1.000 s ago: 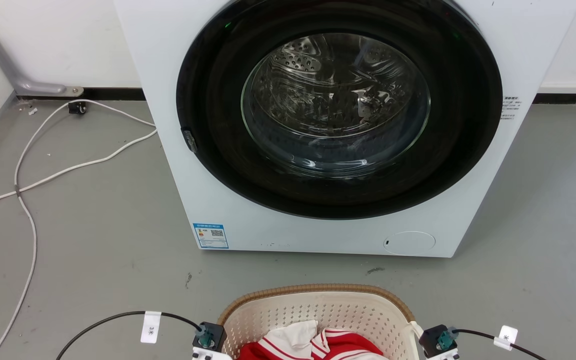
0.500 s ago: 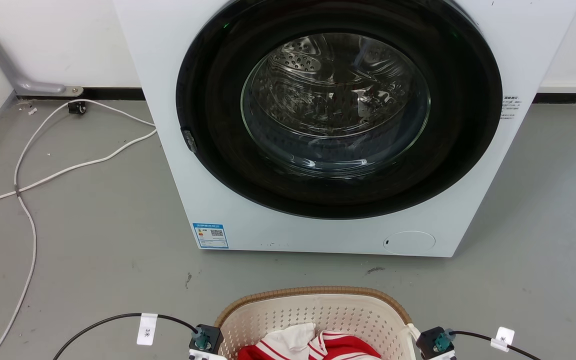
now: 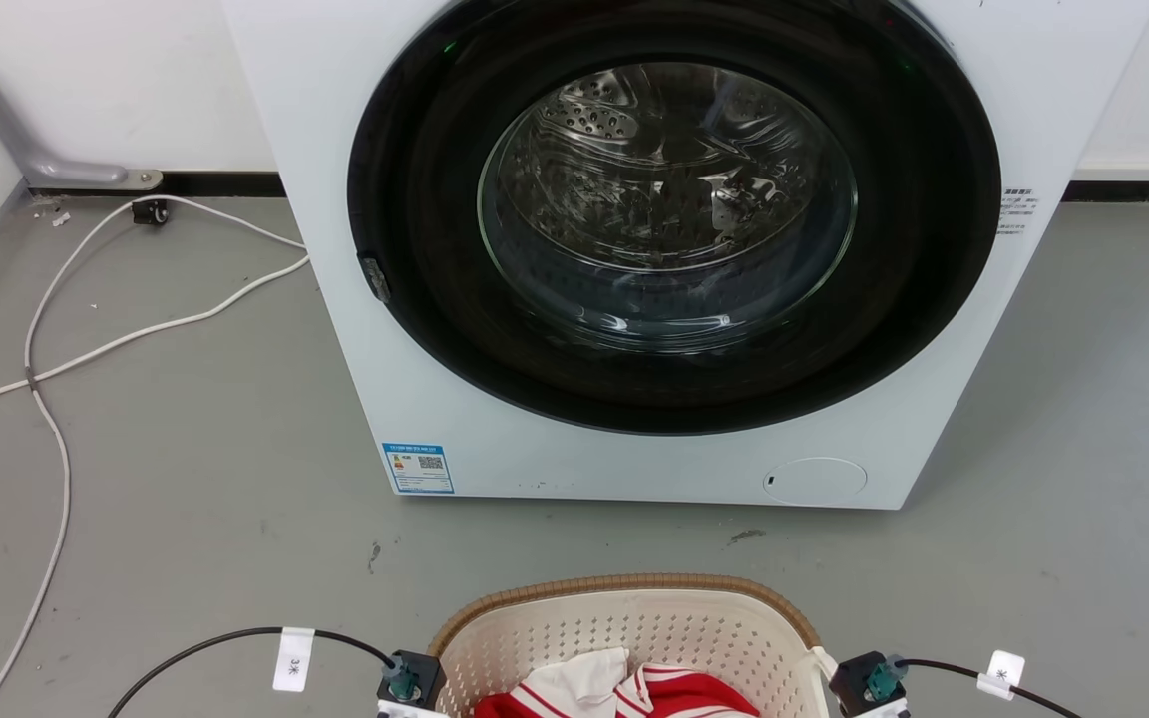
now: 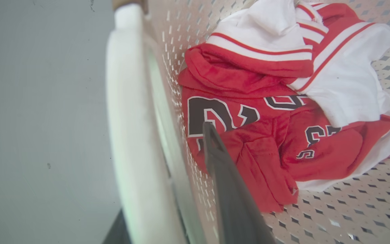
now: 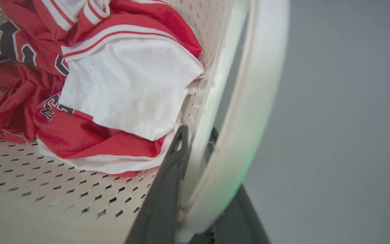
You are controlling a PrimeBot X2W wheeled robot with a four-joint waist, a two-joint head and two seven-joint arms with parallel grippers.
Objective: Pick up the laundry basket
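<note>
Head-high, facing down at washer, laundry basket at 6 o'clock; wrist-close either side, sharing its red jersey.

So the floor is smooth grey concrete-looking stuff, a bit scuffed, with a dark smudge and another mark near the front. Sitting square on it is a big white front-loading washer, backed up near the wall. Off to its left, thin white cables snake across the floor. A small black block sits by the skirting, next to a grey metal pipe foot. In front of the washer there's a cream-white perforated plastic laundry basket with a brown woven-look rim — can't tell if it's actually touching the floor.
</note>
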